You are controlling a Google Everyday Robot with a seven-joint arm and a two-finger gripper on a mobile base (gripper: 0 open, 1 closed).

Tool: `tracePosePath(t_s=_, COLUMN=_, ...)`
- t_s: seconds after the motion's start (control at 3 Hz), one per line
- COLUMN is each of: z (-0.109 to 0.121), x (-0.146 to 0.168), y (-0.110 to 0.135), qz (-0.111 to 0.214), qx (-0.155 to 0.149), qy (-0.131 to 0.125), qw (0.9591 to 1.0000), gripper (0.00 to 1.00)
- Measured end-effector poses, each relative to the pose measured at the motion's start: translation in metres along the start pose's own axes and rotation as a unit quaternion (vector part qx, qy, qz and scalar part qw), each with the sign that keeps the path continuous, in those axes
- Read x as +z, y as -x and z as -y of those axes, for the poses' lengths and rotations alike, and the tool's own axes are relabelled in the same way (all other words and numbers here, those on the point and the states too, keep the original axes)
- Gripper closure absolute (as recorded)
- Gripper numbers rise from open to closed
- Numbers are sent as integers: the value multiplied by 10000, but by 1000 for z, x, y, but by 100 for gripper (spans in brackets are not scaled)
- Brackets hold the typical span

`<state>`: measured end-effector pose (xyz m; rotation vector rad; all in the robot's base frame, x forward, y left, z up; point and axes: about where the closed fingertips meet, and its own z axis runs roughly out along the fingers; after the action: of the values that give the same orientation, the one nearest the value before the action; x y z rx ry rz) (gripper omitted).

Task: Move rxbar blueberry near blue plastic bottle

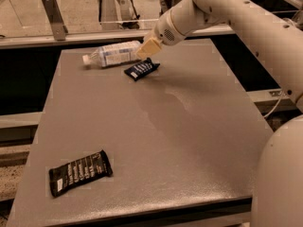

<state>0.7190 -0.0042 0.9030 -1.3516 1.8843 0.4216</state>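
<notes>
No wording is coming through legibly anywhere; the rxbar blueberry [141,70] is showing rows of white print on its dark wrapper, too small to make out; the black bar [79,172], lying near the front left of the desk [189,141], is carrying white lettering that is equally unreadable; the blue plastic bottle [113,54] is wearing a pale label with no letters discernible; the tool [148,48] is hovering just above the rxbar blueberry, beside the bottle.

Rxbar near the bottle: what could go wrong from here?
The gripper hangs right at the far end of the rxbar, so pulling away could drag or flip it. The bottle lies on its side beside the gripper, near the back edge of the table; a nudge might roll it away.
</notes>
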Motion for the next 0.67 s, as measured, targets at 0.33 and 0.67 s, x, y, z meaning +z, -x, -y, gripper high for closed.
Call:
tracePosePath(t_s=0.33, z=2, x=-10, y=3, qz=6, qx=-117, qy=-55, qw=9999, gripper=0)
tracePosePath(t_s=0.67, z=7, x=-48, y=-7, qz=-51, qx=-298, qy=-97, qw=9995, gripper=0)
